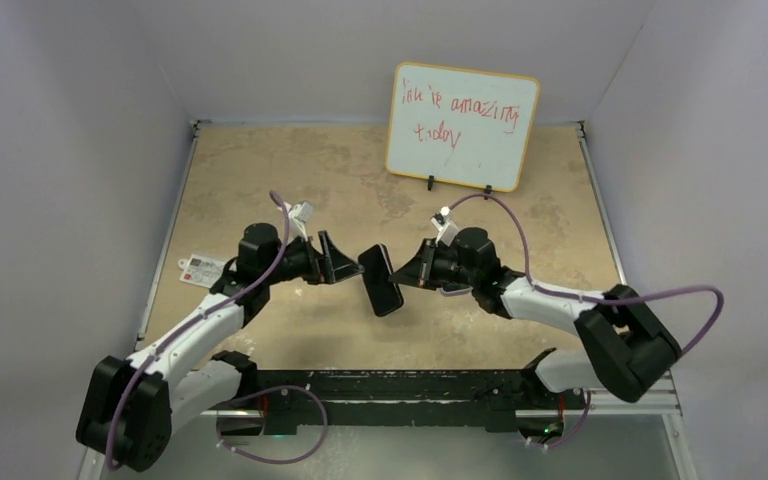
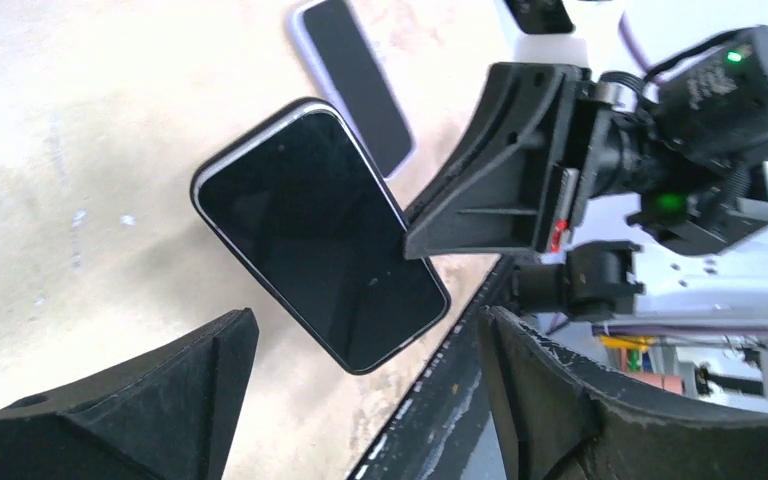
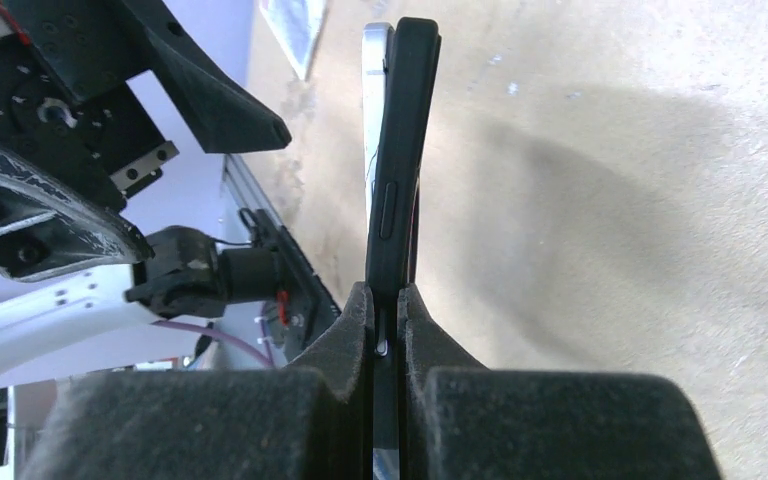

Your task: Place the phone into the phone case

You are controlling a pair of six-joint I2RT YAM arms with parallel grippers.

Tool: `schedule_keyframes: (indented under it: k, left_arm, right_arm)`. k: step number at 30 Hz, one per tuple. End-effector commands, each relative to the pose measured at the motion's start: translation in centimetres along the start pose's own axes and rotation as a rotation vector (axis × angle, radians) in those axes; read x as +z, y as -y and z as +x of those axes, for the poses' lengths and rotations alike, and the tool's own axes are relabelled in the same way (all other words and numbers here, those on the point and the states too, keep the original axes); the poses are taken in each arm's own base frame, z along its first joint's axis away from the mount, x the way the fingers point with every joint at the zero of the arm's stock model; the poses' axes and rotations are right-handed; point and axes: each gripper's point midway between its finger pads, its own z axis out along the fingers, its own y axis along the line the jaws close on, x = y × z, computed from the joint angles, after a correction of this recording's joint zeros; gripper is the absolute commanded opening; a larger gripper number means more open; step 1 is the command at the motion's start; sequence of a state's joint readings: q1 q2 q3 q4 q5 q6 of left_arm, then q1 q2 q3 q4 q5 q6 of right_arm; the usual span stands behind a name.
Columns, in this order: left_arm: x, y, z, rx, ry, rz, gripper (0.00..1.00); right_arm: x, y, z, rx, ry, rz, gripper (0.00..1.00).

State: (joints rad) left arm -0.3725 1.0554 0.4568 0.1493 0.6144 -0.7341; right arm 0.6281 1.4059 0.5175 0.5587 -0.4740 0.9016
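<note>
My right gripper is shut on the phone and holds it above the table's middle. In the right wrist view the fingers pinch it edge-on: the silver-edged phone lies against the matte black phone case, and its far end stands slightly proud of the case. The left wrist view shows the phone's glossy screen facing my left gripper. The left gripper is open, its fingers spread to either side of the phone's near end without touching it.
A second light-edged phone lies flat on the table beyond the held one. A white tag lies at the left edge. A whiteboard stands at the back. The black base rail runs along the near edge.
</note>
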Motion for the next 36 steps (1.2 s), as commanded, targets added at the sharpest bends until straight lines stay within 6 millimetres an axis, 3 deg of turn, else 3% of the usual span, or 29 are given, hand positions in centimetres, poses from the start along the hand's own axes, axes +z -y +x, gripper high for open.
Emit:
schedule_keyframes:
  k: [1,8,14,19,24,30,36]
  left_arm:
    - [-1.7,4.0,-0.2,0.024,0.012,0.169,0.85]
    - [-3.2,7.7,-0.3,-0.010,0.051,0.366,0.91]
    - [-3.8,9.2,-0.6,-0.026,0.084,0.465,0.88]
    - [-4.0,10.3,-0.6,-0.038,0.097,0.527,0.83]
    - [-3.2,11.0,0.1,-0.027,0.067,0.540,0.78]
    - [-3.0,11.6,0.0,-0.028,0.074,0.554,0.57]
    - [-3.2,12.2,-0.2,0.014,0.070,0.567,0.15]
  right_arm:
    - [-2.4,-5.3,-2.4,-0.008,0.139,-0.164,0.00]
    - [-6.1,-9.5,-3.9,0.048,0.290,-0.346,0.00]
    - [-8.2,-12.7,-4.3,0.075,0.317,-0.510,0.00]
    - [-8.9,-13.9,-4.1,0.106,0.304,-0.603,0.00]
    - [-8.4,-13.9,-3.4,0.116,0.265,-0.624,0.00]
    - [-7.8,-13.6,-2.3,0.117,0.234,-0.618,0.00]
    - [-7.2,-13.0,-1.3,0.055,0.192,-0.573,0.00]
